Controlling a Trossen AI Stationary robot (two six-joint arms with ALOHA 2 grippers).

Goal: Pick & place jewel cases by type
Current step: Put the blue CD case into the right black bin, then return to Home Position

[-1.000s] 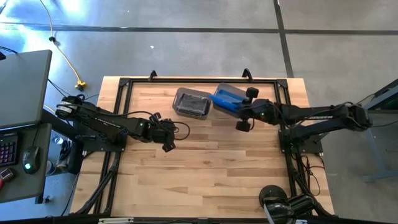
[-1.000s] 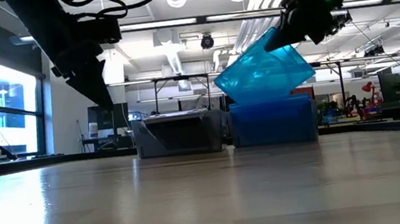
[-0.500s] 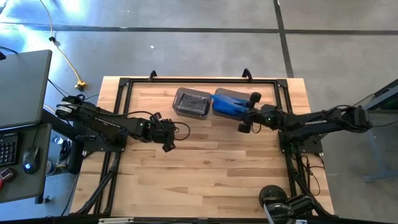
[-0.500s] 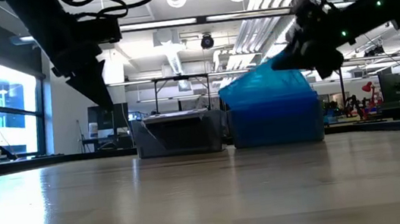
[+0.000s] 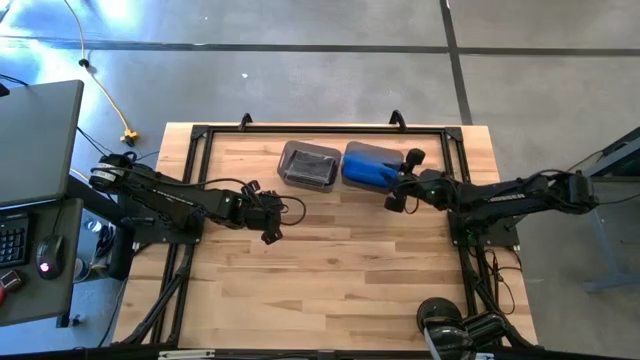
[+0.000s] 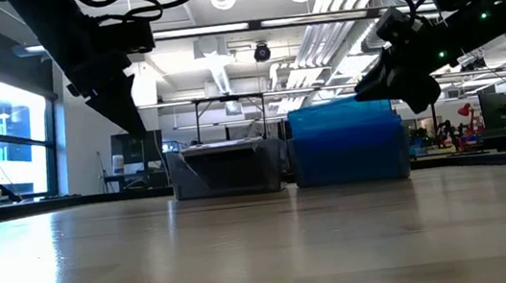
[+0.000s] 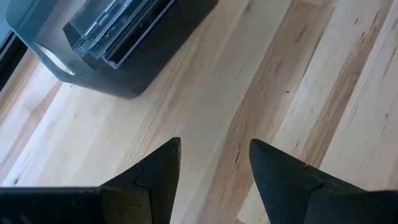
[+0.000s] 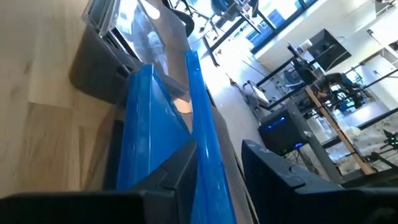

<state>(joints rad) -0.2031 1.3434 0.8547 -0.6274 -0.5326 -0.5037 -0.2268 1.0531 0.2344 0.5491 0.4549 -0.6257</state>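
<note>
We are seeing blue jewel cases (image 5: 366, 166) sitting in right bin, dark jewel cases (image 5: 308, 166) in left bin (image 5: 284, 160); tabletop (image 5: 330, 260) carrying no loose case. Sorting looking finished. Right hand (image 5: 399, 182) fingers apart beside blue stack, gripping nothing. Left hand (image 5: 270, 222) hovering spread, empty.

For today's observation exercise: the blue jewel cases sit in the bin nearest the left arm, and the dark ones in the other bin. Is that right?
Not quite. In the high view the blue jewel cases sit in the bin nearest the right gripper; the dark cases fill the other bin, toward the left arm.
</note>
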